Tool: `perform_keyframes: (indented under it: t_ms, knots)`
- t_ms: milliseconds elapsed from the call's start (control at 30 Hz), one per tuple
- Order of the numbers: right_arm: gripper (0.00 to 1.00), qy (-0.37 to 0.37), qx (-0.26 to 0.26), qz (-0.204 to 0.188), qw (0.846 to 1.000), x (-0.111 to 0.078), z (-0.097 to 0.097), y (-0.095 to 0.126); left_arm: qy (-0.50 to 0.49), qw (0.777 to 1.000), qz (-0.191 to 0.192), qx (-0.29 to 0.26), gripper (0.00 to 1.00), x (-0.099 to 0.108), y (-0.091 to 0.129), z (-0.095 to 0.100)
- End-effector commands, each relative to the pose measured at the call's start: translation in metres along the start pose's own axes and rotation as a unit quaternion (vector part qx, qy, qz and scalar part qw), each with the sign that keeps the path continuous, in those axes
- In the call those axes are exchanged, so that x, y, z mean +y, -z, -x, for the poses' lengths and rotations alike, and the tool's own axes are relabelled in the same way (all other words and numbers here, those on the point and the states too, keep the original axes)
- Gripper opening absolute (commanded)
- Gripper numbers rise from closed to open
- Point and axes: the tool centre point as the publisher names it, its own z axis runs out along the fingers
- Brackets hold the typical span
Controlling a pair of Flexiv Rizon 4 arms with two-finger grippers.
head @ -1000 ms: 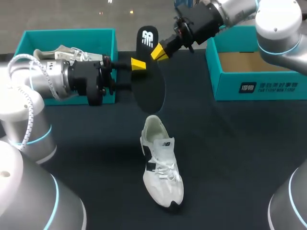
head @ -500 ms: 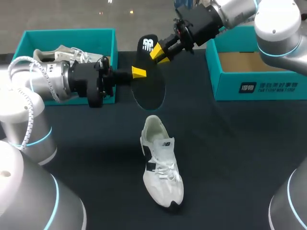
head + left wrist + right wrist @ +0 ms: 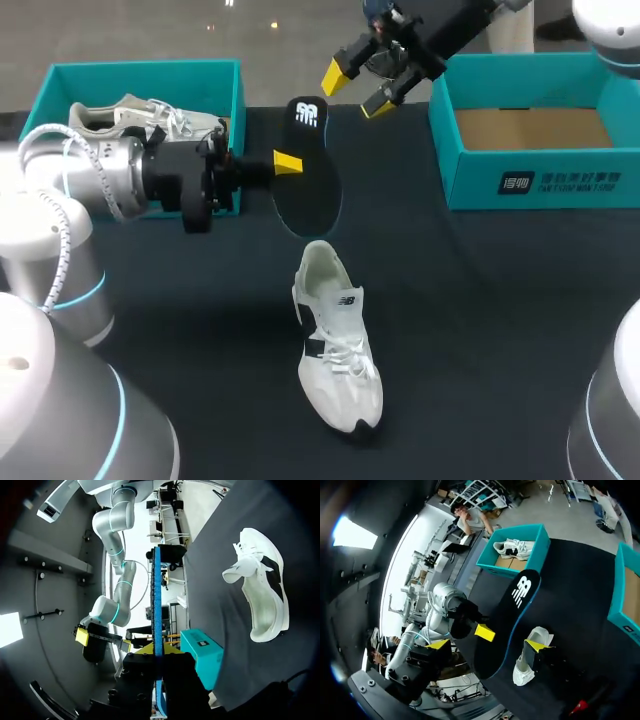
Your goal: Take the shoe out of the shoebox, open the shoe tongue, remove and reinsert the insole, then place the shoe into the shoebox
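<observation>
A black insole (image 3: 305, 172) hangs upright in the air above the table, my left gripper (image 3: 287, 163) shut on its edge. In the left wrist view the insole (image 3: 157, 625) shows edge-on between the fingers of the left gripper (image 3: 157, 652). My right gripper (image 3: 358, 86) stands wide open, up and to the right of the insole's top and clear of it. In the right wrist view the insole (image 3: 506, 625) is ahead of the open right gripper (image 3: 486, 646). The white shoe (image 3: 335, 350) lies on the dark table below the insole, toe toward me.
A teal shoebox (image 3: 215, 75) at the back left holds another white shoe (image 3: 140, 112). A second teal shoebox (image 3: 540, 180) at the back right shows a bare cardboard floor. The dark tabletop (image 3: 480, 330) spreads around the shoe.
The left gripper closed on the insole's edge. The right gripper let go of the insole's top, opened wide and drew back up and to the right.
</observation>
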Motion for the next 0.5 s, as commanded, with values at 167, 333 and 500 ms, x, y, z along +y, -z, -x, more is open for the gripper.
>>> perform_keyframes:
  t_ms: [167,333,500]
  knots:
    - [1.0,0.035,-0.145,-0.016,0.989,0.004,-0.022,0.026,0.006,1.0,0.001,0.01,0.0,0.001,-0.003,-0.011]
    - [1.0,0.062,-0.184,-0.012,0.981,0.007,-0.032,0.029,0.007,1.0,0.005,0.015,0.0,0.001,-0.003,-0.013]
    - [1.0,0.082,-0.221,-0.005,0.972,0.008,-0.045,0.03,0.005,1.0,0.008,0.021,0.0,0.001,-0.003,-0.014]
